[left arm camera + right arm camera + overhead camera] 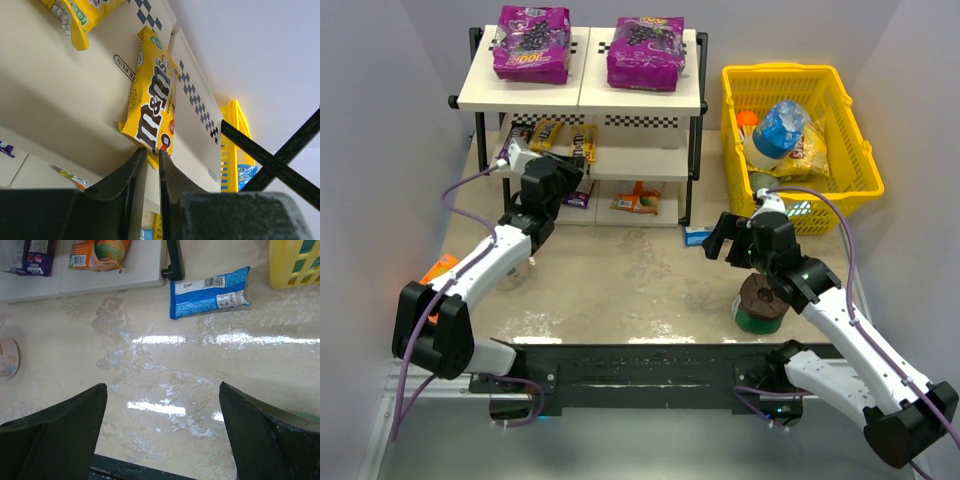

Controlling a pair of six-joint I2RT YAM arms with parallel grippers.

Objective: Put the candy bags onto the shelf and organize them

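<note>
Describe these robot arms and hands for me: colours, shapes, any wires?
Both the left arm and right arm have smooth white shells between chunky black joints. A thin purple cable loops loosely along each. The left hand and right hand each end in two matte black, tapering fingers. No markings or sleeves show.

Glossy beige table [640, 285] carries shelf [582, 72], yellow basket [790, 70], blue bag [207, 292], orange box [440, 268]

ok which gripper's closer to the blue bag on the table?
Right. The right gripper hangs open just short of the blue bag, which lies beside a foot of the shelf. The left gripper is at the middle tier, shut on a yellow bag.
</note>
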